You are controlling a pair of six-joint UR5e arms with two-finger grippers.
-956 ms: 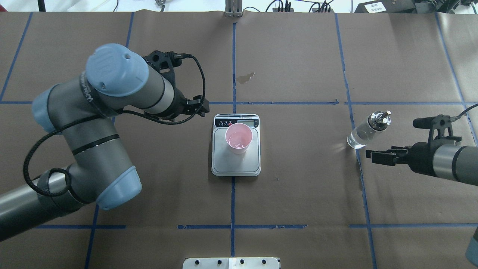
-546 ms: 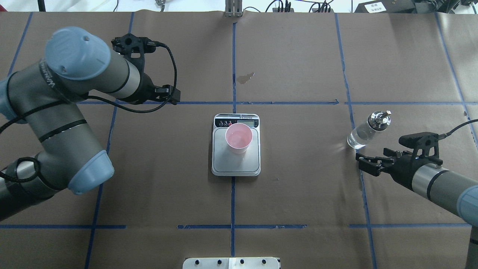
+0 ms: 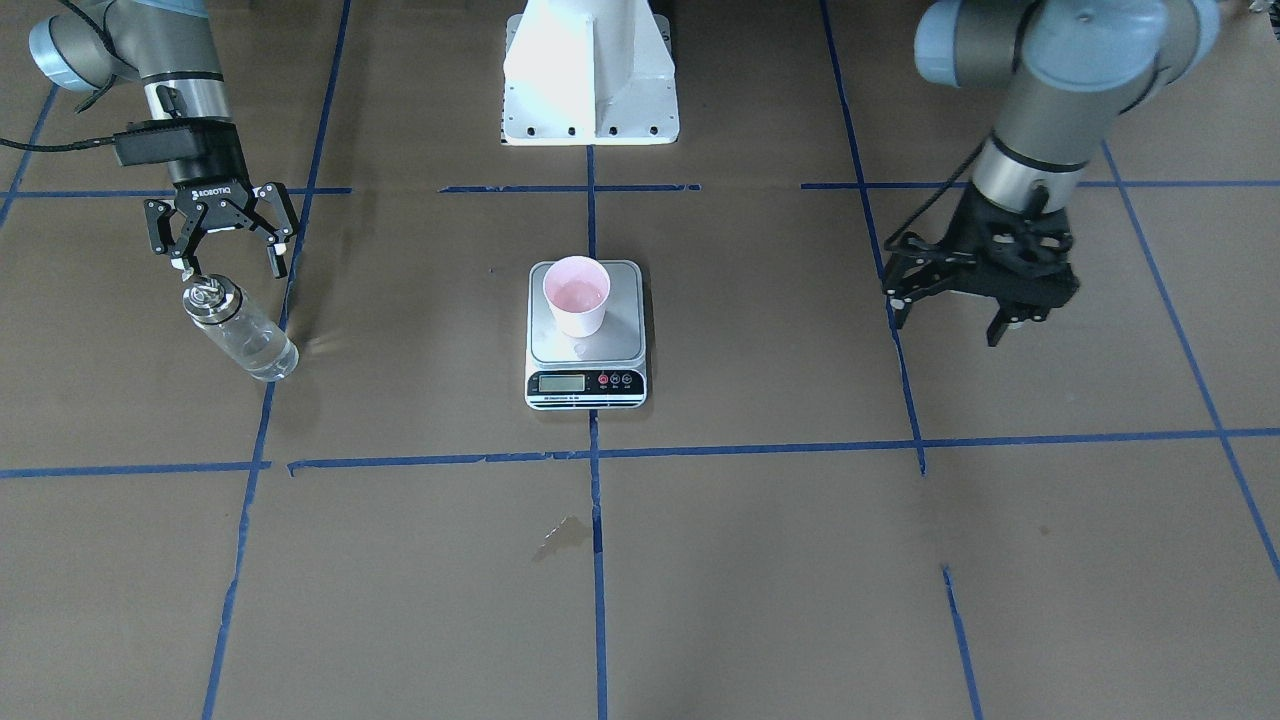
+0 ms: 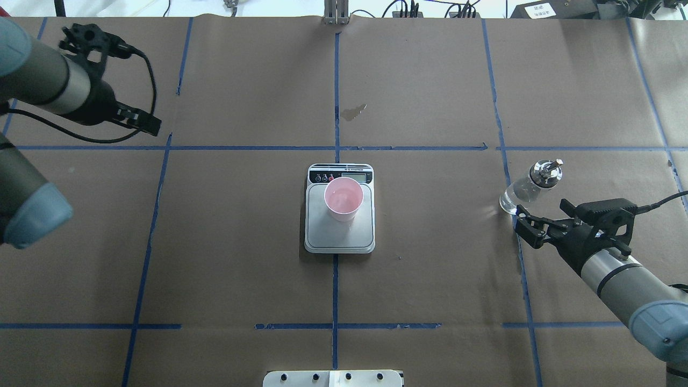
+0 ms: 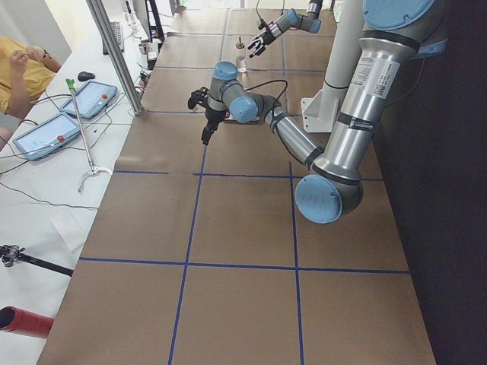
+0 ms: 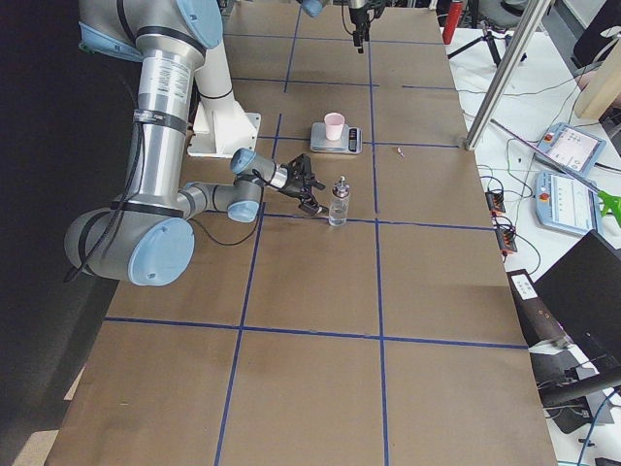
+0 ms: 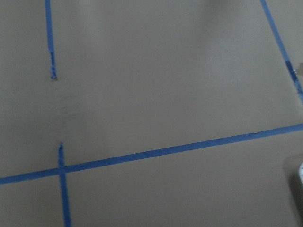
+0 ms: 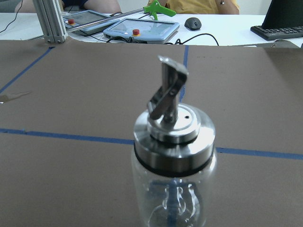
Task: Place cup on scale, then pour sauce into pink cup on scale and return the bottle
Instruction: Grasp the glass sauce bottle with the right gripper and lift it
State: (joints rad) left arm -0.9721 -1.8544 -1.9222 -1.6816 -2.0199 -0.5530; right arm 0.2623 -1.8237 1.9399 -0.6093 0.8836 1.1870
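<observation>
Cup [image 4: 344,199] sat on the scale [image 4: 317,231], dead in the middle of the tabletop [image 4: 430,279]. It stood upright on the steel plate, up toward the display end, and its base fitted well inside the plate, so its whole weight went onto the plate. It was a tapered plastic cup, pale outside and pink inside. Whether any sauce lay in it, I couldn't tell.

Over toward the tabletop's right edge, the bottle [image 4: 524,193] stood on its base, right on a blue tape line. It was a clear glass cylinder with water-clear sauce low inside, a shiny metal collar and a little angled spout on top. Upright like that, nothing could run out of the spout.

The right hand [image 4: 525,231] hung just beside it on the robot's side, fingers spread wide and holding nothing. The wrist camera looked square at the collar, so I'd say the hand was lined up on the bottle, with its gap ample for the glass.

The left hand [image 3: 945,315] was well apart from the rest, out toward the far left corner. Its fingers were parted and empty, and its camera saw only brown paper and tape. My read was that it was still moving away to leave the middle free for the pour.
</observation>
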